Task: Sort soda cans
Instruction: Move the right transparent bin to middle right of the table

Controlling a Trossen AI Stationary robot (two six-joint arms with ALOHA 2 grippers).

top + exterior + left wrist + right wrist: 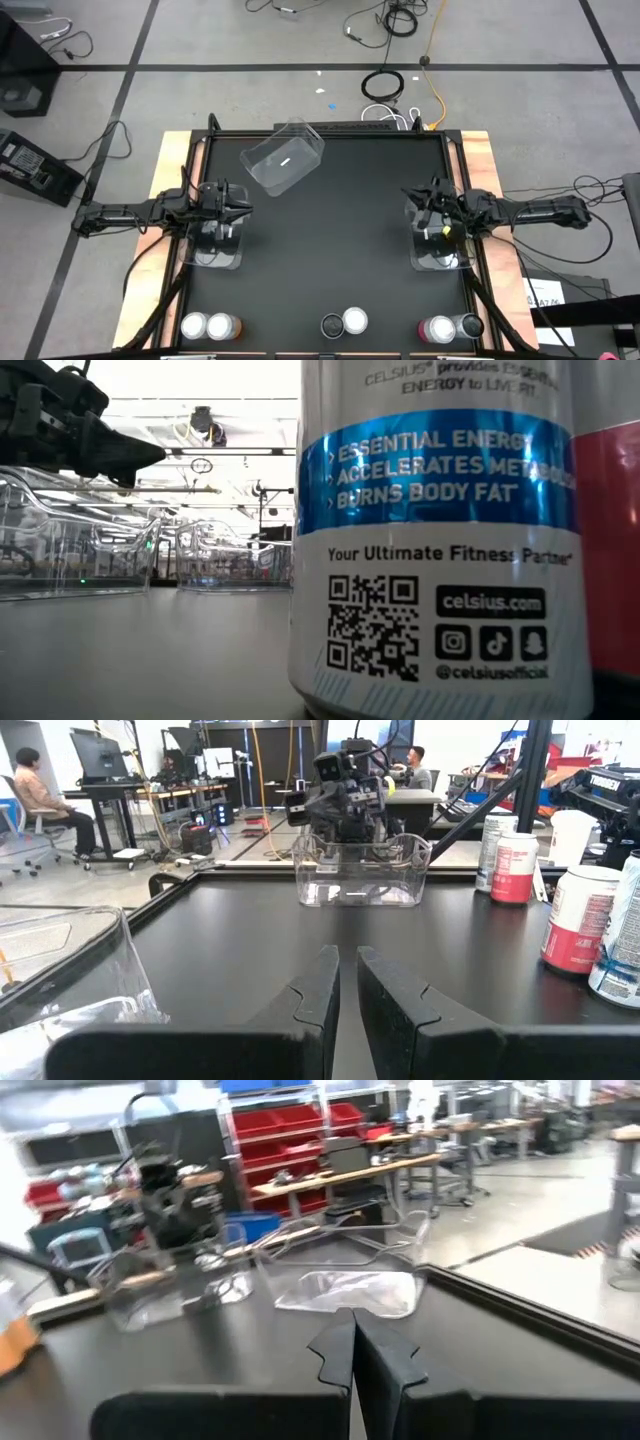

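Six soda cans stand upright in pairs along the table's near edge: a silver-topped can (195, 325) beside an orange one (224, 326), a dark can (332, 324) beside a silver-topped one (355, 320), and a pink can (438, 328) beside a grey one (467, 325). My left gripper (242, 207) hovers at the table's left side, pointing level toward the right, its fingers (320, 995) almost together with nothing between them. My right gripper (410, 205) hovers at the right side, pointing left, its fingers (335, 1350) shut and empty. Both are far from the cans.
A clear bin (217, 247) sits under the left arm and another (440, 252) under the right arm. A third clear bin (285, 158) lies askew at the far middle of the table. Wooden rails (490, 170) border the black table top, and cables lie on the floor beyond.
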